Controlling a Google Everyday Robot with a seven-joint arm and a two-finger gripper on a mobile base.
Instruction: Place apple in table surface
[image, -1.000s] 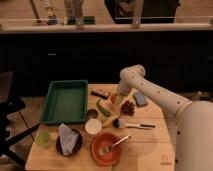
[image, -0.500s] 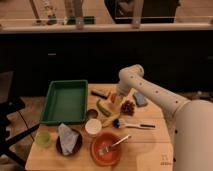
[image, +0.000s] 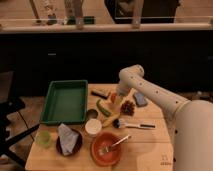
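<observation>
A: Near edge, orange bowl (image: 106, 149); farther back, the gripper (image: 116, 98) low over the worktop (image: 150, 145)?

B: Yes, apple (image: 113, 97) at its tip. Fingers' grip: cannot tell. Nudged there, it might roll into the bumpy lump (image: 128, 107).

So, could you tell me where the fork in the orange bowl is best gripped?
Probably by the handle of the fork, which sticks up over the right rim of the orange bowl. Come from above and to the right, closing across the thin shaft. The end effector is farther back, by the apple.
</observation>
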